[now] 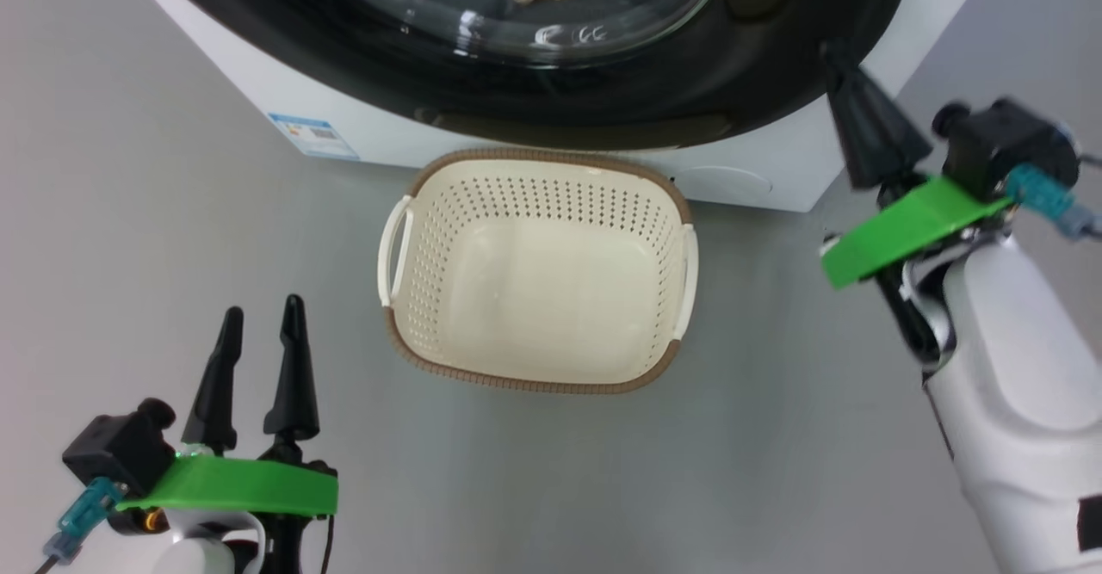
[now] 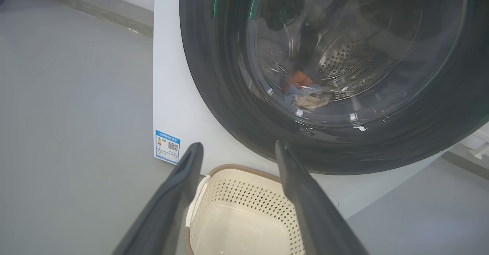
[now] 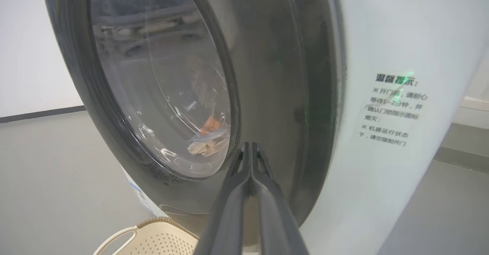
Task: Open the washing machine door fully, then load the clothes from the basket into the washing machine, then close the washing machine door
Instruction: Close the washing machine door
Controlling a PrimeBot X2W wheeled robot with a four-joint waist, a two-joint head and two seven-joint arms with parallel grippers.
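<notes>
Right wrist view: right gripper (image 3: 250, 147), fingers pressed together, tips at the round glossy black-rimmed glass door (image 3: 191, 86), seemingly shut on the white washing machine (image 3: 382, 37); stiff, slippery, so push its rim. Left gripper (image 1: 263, 305) stands wide.

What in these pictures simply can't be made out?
Washing machine door: right wrist view, its dim edge hides whether it is latched.
Clothes: left wrist view, glare on the glass hides how many pieces.
Right gripper: head view, blurred; contact with the door unclear.
Blue label: head view, print too small.
</notes>
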